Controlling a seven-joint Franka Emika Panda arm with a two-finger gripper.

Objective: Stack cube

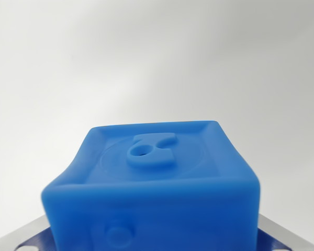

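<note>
A blue soft cube (pixel 157 178) fills the lower middle of the wrist view, very close to the camera. Its top face has a raised round emblem with a small hole (pixel 149 151). The cube's left side is dented inward, as if squeezed. My gripper (pixel 154 241) sits at the bottom edge. Its grey metal fingers (pixel 21 238) show at the bottom left and bottom right, pressed against the cube's two sides. The gripper is shut on the cube. No second cube is in view.
Behind the cube there is only a blurred, pale grey-white surface (pixel 157 57) with soft shadows. No edges or other objects can be made out.
</note>
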